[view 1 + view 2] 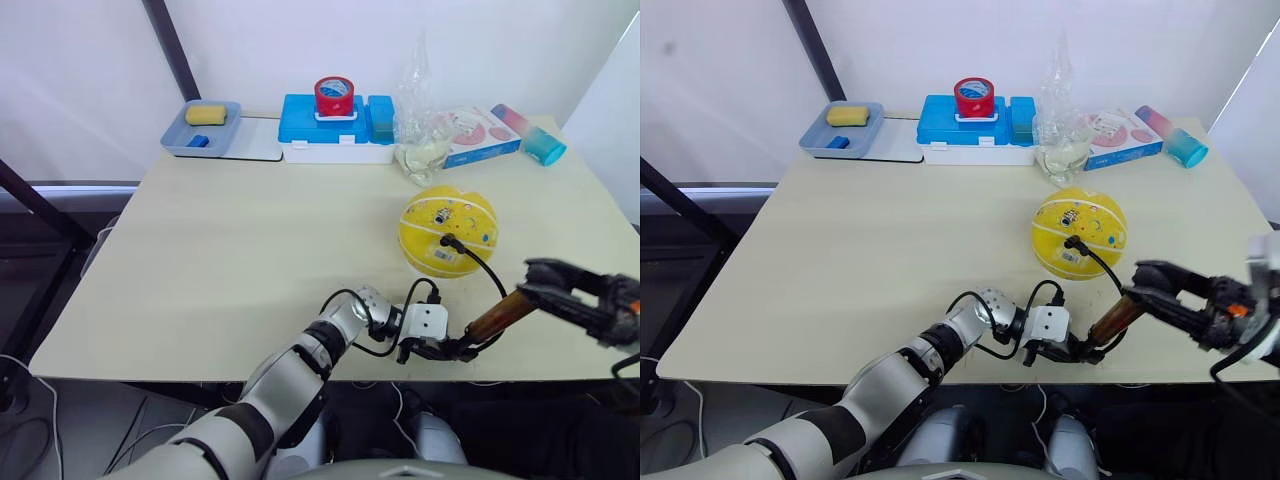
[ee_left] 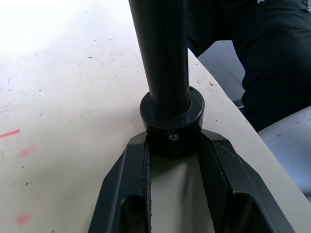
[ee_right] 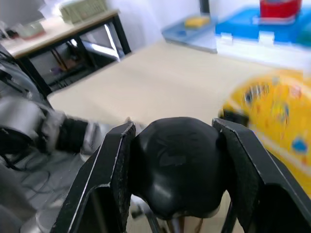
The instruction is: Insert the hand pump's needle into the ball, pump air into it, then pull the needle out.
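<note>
Ball: the yellow ball (image 1: 447, 231) sits on the table (image 1: 230, 270), on your right half, with the hose (image 1: 478, 262) plugged into its near face, so you are likely in the pumping stage.
Pump: the hand pump (image 1: 492, 318) lies tilted near the table's front edge, its lower end cap in your left gripper (image 1: 446, 350), its black handle in your right gripper (image 1: 541, 279).
Left jaws: clamped on the pump's black end collar, seen close in the left wrist view (image 2: 172, 116).
Right jaws: closed around the rounded handle (image 3: 177, 165), one finger on each side.
Risk, needle: if you pull the handle outward too far, the whole pump may drag and the hose could tug the needle out early or roll the ball.
Risk, ball: nothing braces it; a sideways pull through the hose would likely set it rolling toward the bottle (image 1: 422, 120) behind it.
Risk, grip: the left hold is on a narrow collar; an off-axis stroke may twist the pump out of it.
Risk, edge: the pump's base sits almost at the front edge, so a slip could drop it off the table.
Open room: the table's left and middle are bare, giving free space that way.
Crowded side: the blue box (image 1: 335, 130) with the red tape roll (image 1: 334, 96), the grey tray (image 1: 203, 128) and a printed box (image 1: 478, 134) line the back edge, well apart from your grippers.
Stroke line: keep it along the pump's own axis, toward your right, where no object stands.
</note>
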Robot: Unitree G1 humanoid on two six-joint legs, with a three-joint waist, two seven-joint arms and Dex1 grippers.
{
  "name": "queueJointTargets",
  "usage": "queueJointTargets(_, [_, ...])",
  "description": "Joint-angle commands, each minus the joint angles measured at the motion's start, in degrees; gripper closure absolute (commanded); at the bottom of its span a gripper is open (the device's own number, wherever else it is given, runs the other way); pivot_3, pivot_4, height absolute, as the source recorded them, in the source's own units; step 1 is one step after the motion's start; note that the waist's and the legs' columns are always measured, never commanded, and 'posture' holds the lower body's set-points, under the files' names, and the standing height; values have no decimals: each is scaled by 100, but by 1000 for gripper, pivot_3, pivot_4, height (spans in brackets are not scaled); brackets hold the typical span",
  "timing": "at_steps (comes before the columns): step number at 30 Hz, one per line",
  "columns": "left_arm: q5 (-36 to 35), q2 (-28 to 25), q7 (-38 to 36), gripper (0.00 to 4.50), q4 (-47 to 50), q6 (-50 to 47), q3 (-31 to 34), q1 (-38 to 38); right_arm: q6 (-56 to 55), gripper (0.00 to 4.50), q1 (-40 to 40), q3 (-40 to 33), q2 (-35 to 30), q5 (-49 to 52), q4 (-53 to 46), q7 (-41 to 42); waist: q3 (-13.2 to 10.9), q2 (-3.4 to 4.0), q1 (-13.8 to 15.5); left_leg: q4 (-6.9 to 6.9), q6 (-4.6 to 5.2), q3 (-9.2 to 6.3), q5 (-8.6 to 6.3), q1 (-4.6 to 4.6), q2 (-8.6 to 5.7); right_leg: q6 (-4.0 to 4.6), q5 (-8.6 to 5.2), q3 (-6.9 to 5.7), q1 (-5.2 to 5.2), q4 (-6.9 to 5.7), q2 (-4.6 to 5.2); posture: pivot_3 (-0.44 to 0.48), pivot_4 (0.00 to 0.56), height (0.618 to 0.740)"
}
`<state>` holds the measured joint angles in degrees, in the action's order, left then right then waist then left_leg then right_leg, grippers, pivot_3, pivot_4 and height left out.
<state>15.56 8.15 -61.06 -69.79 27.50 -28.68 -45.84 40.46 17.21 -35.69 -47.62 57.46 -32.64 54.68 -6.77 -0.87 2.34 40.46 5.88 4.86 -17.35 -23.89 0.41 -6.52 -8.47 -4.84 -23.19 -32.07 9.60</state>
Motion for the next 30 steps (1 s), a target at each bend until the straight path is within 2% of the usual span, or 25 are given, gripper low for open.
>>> queueJointTargets(1, [286,349,-112,3584,-224,-94,-232,202,-345,2497,289,646,46,-769,114,161,1,1,4,0,0,-1,0,0,0,0,0,-1,0,0,-1,0,150,729])
queueJointTargets(4, [285,353,-113,3584,-221,-99,-234,196,-708,2497,366,1069,161,-1171,224,214,2,4,5,0,0,-1,0,0,1,1,0,-1,0,0,-2,0,150,729])
queueJointTargets(6, [283,352,-114,3584,-219,-97,-235,197,-888,2497,285,1070,298,-1134,253,190,3,3,4,0,0,-1,0,0,1,1,0,-1,0,0,-2,0,150,729])
queueJointTargets(14, [281,341,-114,3584,-217,-101,-234,205,-964,2497,7,-67,232,-242,177,250,-13,7,12,0,0,-2,0,-2,1,1,0,-1,-1,1,-1,0,150,729])
queueJointTargets(18, [279,339,-128,3584,-212,-96,-235,208,-527,2497,-13,-1098,-351,399,132,347,-27,23,9,0,0,1,0,-4,0,1,1,-1,-1,1,2,0,150,729])
queueJointTargets(23, [279,354,-141,3584,-215,-91,-238,190,180,2497,-195,-1904,-1053,1133,260,264,-30,24,13,-1,0,-3,0,-4,1,2,1,-2,-3,1,1,0,150,729])
queueJointTargets(27, [278,365,-146,3584,-217,-85,-238,190,688,2497,-462,-2298,-1547,1464,483,261,-33,25,12,-1,-1,-2,-1,-7,1,1,0,-1,-4,3,2,0,150,729])
queueJointTargets(30, [276,376,-145,3584,-217,-87,-238,197,969,2497,-661,-2318,-1763,1552,584,210,-36,21,11,-1,0,-2,-1,-9,1,2,0,-2,-5,4,2,0,150,729])
